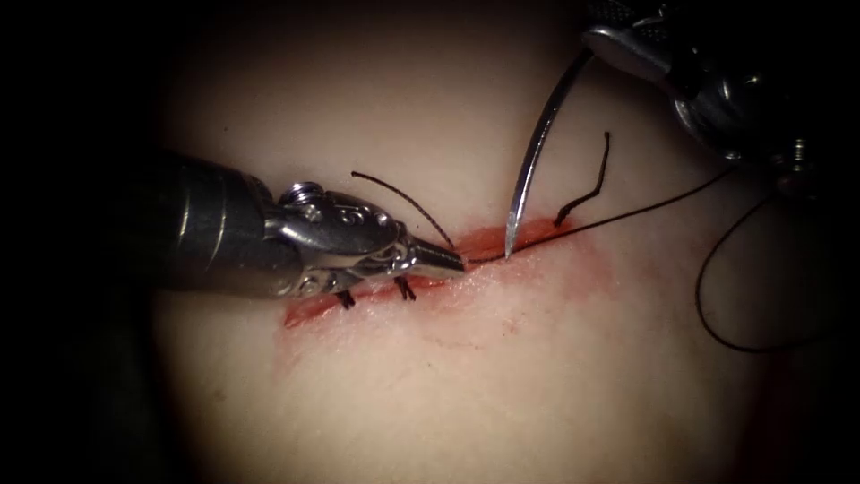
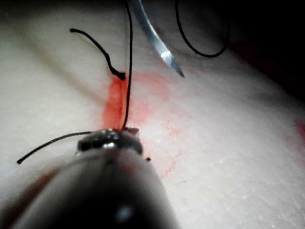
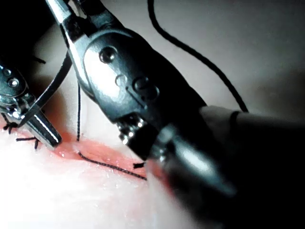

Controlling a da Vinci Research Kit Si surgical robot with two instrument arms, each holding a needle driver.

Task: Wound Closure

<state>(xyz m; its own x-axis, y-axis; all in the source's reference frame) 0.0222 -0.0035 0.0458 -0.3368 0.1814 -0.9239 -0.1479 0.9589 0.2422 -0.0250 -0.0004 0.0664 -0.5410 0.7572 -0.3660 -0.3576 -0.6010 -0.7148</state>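
Observation:
The tissue (image 1: 466, 394) carries a red cut (image 1: 484, 242) running left to right. My right tool (image 1: 598, 40) is shut on the rear end of the curved needle (image 1: 536, 143). The needle hangs down with its point just at the cut's surface, not buried; in the left wrist view the needle (image 2: 159, 47) ends free above the tissue. My left tool (image 1: 452, 261) lies low along the cut, jaws shut, its tip at the spot where the thread (image 1: 627, 213) leaves the tissue. I cannot tell if it grips anything. The right wrist view has the right tool (image 3: 66, 19), needle (image 3: 50, 93) and left tool (image 3: 47, 133).
Two dark stitches (image 1: 406, 289) cross the cut under the left tool. Cut thread ends (image 1: 587, 184) stand up from the wound, another (image 1: 394, 190) arcs over the left jaws. The long thread loops (image 1: 708, 300) on the tissue at the right. Red fluid (image 1: 573, 260) stains the wound edges.

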